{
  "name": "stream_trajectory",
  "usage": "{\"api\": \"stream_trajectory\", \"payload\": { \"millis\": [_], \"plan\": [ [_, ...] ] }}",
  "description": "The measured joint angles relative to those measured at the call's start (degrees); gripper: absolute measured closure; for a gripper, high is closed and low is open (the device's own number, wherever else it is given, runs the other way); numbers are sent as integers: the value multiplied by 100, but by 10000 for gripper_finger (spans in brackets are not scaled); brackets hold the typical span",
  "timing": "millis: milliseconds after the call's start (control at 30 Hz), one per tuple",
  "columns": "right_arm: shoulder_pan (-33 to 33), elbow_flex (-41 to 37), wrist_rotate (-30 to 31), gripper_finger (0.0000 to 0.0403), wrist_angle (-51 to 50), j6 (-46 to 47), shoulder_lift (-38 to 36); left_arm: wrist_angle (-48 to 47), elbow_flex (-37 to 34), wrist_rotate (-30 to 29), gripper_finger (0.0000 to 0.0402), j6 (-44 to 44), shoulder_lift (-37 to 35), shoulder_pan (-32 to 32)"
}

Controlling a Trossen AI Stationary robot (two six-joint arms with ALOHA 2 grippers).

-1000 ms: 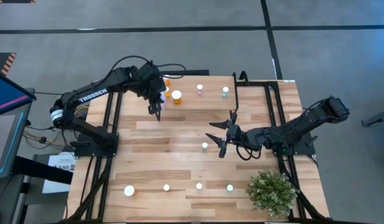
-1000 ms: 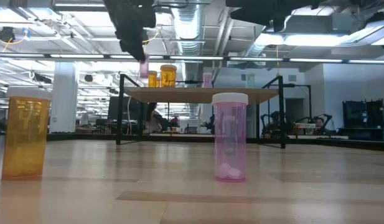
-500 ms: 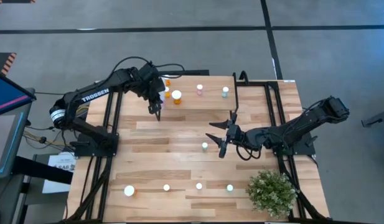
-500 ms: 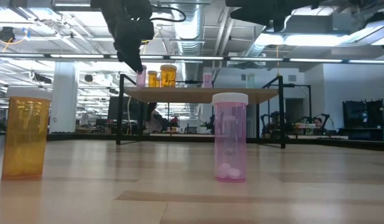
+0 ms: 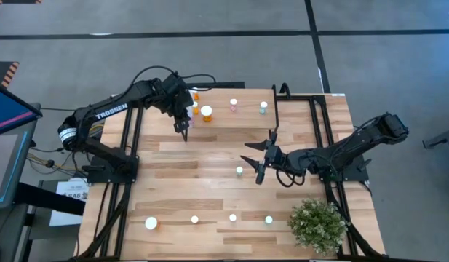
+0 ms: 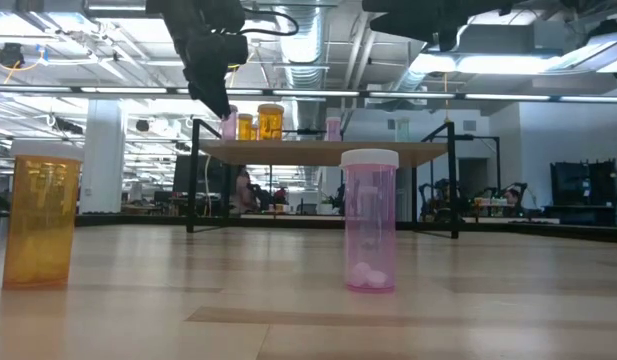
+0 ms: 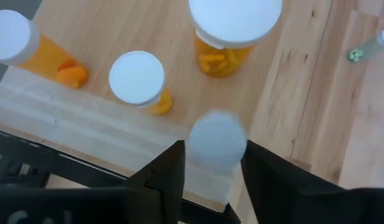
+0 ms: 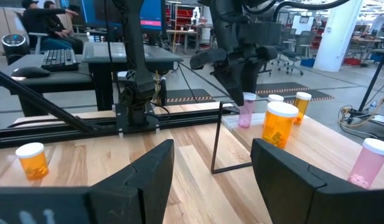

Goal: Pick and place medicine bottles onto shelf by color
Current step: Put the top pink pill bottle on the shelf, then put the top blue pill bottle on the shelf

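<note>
A green potted plant (image 5: 318, 225) stands at a corner of the wooden table (image 5: 209, 185). Beyond the table, people (image 8: 45, 17) sit at a desk with a keyboard (image 8: 62, 58).

Shelf corner: we see the left gripper (image 5: 185, 122) filling it, over a pink bottle (image 8: 246, 109) at the shelf (image 5: 247, 121) edge.
Beside it: three orange bottles (image 7: 227, 36) stand close together, leaving little room.
Shelf middle: bare wood lies between these and another pink bottle (image 5: 233, 105).
Table centre: the right gripper (image 5: 259, 157) hovers by a teal bottle (image 5: 239, 171).
Near edge: we find four bottles spaced apart, with a plant (image 5: 317, 224) at the corner.
</note>
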Motion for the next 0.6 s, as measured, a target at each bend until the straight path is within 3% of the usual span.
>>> {"api": "stream_trajectory", "payload": {
  "millis": [233, 600],
  "plan": [
    [-2, 0, 0, 168, 0, 0, 0, -2, 2, -74, 213, -28, -66, 0],
    [0, 0, 0, 168, -20, 15, 0, -206, 2, -193, 200, 42, -749, 0]
  ]
}}
